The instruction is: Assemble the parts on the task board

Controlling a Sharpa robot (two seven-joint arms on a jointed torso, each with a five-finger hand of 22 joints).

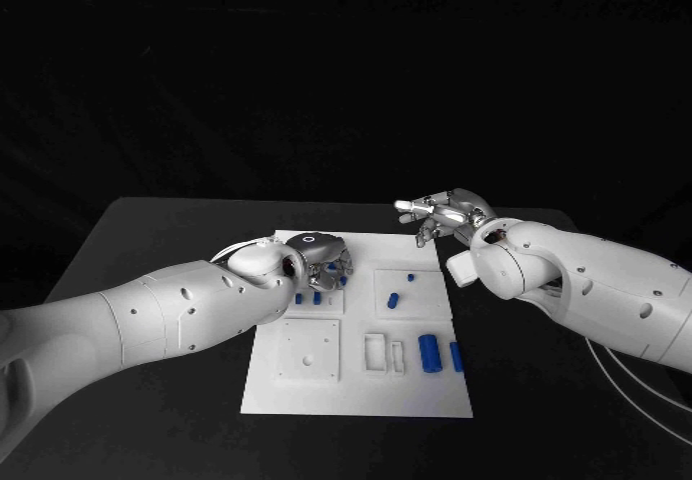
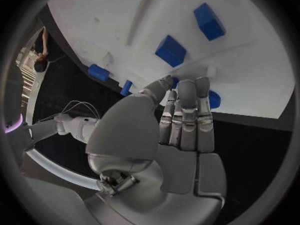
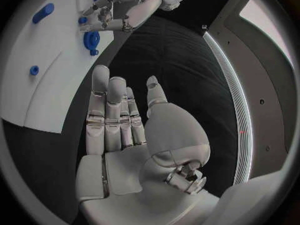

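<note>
Board: white task board [image 1: 361, 390] sits mid-table, blue parts [image 1: 430, 352] scattered on it, some standing in slots.
Left hand: left hand [image 1: 320, 256] hovers over the board's far-left corner, fingers curled down toward the thumb, nothing held; what's underneath is hidden.
Right hand: right hand [image 3: 125, 120] off the board's far-right corner, fingers extended, empty.

We observe the head camera looking down on the task board [image 1: 361, 390], while both wrist cameras sit close behind their palms, sharing that board [image 2: 112, 15].
</note>
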